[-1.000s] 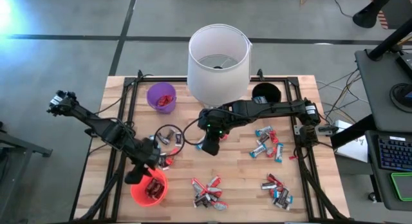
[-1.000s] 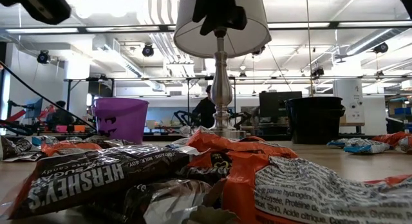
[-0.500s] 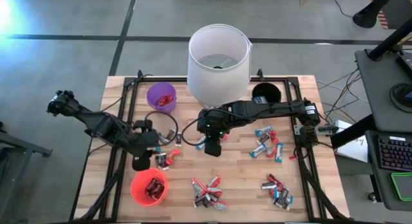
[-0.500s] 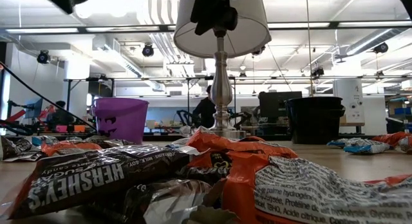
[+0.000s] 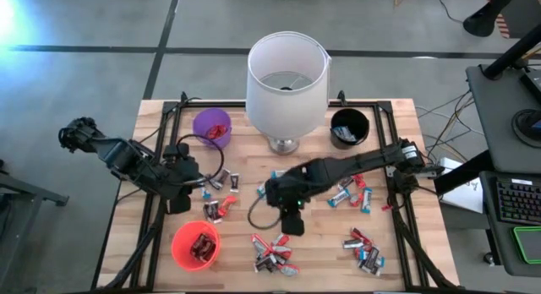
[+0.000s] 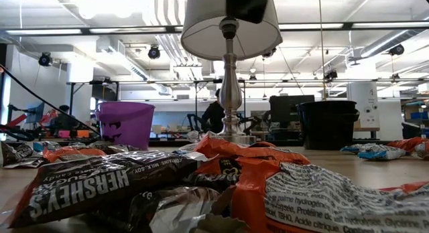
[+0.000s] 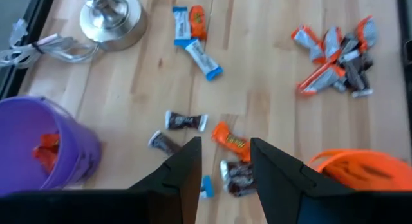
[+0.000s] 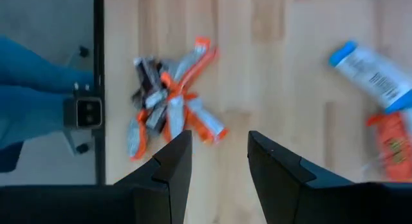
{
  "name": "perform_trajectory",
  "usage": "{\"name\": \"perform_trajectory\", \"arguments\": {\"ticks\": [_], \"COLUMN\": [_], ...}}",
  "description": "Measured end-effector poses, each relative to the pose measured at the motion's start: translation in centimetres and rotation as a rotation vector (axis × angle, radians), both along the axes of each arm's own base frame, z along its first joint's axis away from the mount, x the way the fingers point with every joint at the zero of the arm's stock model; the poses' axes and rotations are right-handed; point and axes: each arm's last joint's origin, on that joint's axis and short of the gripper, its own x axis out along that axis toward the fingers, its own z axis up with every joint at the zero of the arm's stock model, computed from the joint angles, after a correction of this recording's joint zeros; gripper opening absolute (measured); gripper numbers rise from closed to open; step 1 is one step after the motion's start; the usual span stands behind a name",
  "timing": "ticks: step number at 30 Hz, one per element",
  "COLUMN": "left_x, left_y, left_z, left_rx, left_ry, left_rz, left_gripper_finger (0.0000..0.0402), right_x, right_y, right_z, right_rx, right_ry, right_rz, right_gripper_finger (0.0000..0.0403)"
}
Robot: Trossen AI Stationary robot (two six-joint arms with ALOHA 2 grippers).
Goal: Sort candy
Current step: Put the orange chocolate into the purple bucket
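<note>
Where candy litters wood table (workshop behind): both end effectors spread, empty.

Dark jointed arms, black fingers

Purple cup (cut off at edge)
</note>
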Motion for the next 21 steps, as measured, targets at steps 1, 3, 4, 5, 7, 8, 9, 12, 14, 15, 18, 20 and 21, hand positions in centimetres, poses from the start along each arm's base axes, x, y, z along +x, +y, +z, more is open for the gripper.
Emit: {"name": "perform_trajectory", "arguments": {"ticks": [1, 3, 4, 5, 7, 8, 9, 12, 14, 15, 18, 20, 21], "left_x": [-0.1, -0.3, -0.4, -0.4, -0.4, -0.4, -0.4, -0.4, -0.4, -0.4, -0.5, -0.6, -0.6], "left_y": [0.1, 0.2, 0.2, 0.2, 0.2, 0.2, 0.2, 0.2, 0.2, 0.2, 0.3, 0.3, 0.3], "left_z": [0.0, -0.3, -0.5, -0.6, -0.8, -0.9, -0.9, -1.0, -1.0, -1.0, -1.0, -1.0, -1.0], "left_rx": [0.006, 0.017, 0.026, 0.035, 0.048, 0.055, 0.061, 0.075, 0.079, 0.079, 0.081, 0.084, 0.085], "left_ry": [0.009, 0.028, 0.041, 0.050, 0.060, 0.062, 0.065, 0.070, 0.071, 0.071, 0.074, 0.083, 0.085], "left_rz": [-0.001, -0.002, -0.007, -0.012, -0.027, -0.036, -0.045, -0.068, -0.074, -0.074, -0.075, -0.075, -0.075], "left_gripper_finger": [0.0114, 0.0114, 0.0114, 0.0114, 0.0113, 0.0113, 0.0113, 0.0113, 0.0113, 0.0113, 0.0113, 0.0113, 0.0113], "right_x": [-0.2, -0.3, -0.4, -0.4, -0.6, -0.7, -0.7, -0.9, -1.0, -1.1, -1.5, -1.7, -1.7], "right_y": [0.3, 0.9, 1.1, 1.2, 1.6, 1.8, 2.0, 2.6, 3.1, 3.4, 4.0, 4.6, 4.9], "right_z": [-0.5, -1.8, -2.4, -2.9, -4.2, -4.8, -5.4, -7.1, -7.9, -8.3, -9.0, -9.1, -9.1], "right_rx": [0.002, 0.004, 0.003, 0.004, 0.007, 0.012, 0.020, 0.046, 0.064, 0.069, 0.085, 0.098, 0.101], "right_ry": [0.021, 0.052, 0.061, 0.071, 0.095, 0.101, 0.100, 0.107, 0.102, 0.104, 0.125, 0.128, 0.124], "right_rz": [-0.006, -0.023, -0.029, -0.036, -0.049, -0.058, -0.070, -0.092, -0.108, -0.113, -0.144, -0.159, -0.154], "right_gripper_finger": [0.0139, 0.0139, 0.0139, 0.0139, 0.0139, 0.0139, 0.0139, 0.0139, 0.0139, 0.0139, 0.0139, 0.0139, 0.0139]}}
